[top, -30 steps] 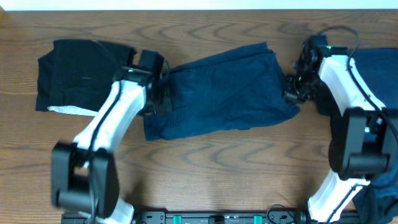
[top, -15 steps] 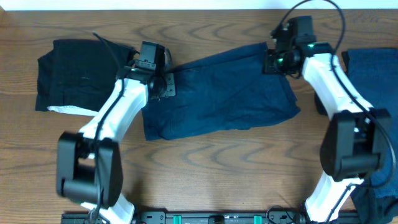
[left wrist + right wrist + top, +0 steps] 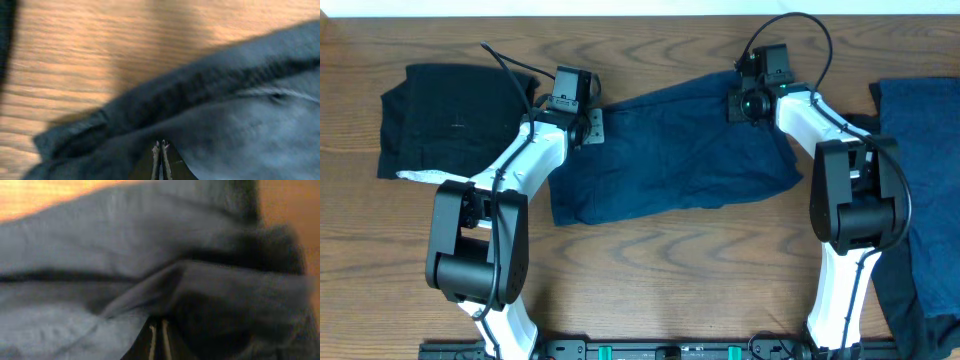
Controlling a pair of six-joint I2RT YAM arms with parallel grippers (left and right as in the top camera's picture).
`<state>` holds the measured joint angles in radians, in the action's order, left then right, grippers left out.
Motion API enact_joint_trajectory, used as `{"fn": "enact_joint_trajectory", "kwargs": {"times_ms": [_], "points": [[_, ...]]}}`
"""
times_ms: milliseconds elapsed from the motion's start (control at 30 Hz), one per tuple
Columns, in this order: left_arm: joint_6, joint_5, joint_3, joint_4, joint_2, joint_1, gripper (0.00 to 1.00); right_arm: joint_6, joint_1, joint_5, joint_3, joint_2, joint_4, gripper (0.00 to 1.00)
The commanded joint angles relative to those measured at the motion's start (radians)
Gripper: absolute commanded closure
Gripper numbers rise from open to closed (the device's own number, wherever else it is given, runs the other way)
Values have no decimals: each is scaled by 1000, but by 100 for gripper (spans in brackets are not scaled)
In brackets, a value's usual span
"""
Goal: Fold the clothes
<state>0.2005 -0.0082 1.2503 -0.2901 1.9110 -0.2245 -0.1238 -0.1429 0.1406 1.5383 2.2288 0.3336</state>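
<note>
Bare table is left in front of the navy cloth, between the two arms, and a wide passage is offered there. A narrower bare strip is left behind the cloths, along the far edge. The gap between the black cloth and the navy cloth is taken up by the left arm and the left gripper, which is shut and empty above the navy cloth's far left corner. The gap between the navy cloth and the right pile is blocked by the right arm. The right gripper is just opening at the far right corner, and a cable loop is arched over it.
</note>
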Motion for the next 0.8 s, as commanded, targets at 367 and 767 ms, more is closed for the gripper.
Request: {"fn": "enact_joint_trajectory", "kwargs": {"times_ms": [367,767], "points": [[-24,-95,-1,154,190,86,94,9,3,-84,6,61,-41,86],[-21,-90,30,163,-27,99,94,9,7,-58,30,-145,34,86]]}}
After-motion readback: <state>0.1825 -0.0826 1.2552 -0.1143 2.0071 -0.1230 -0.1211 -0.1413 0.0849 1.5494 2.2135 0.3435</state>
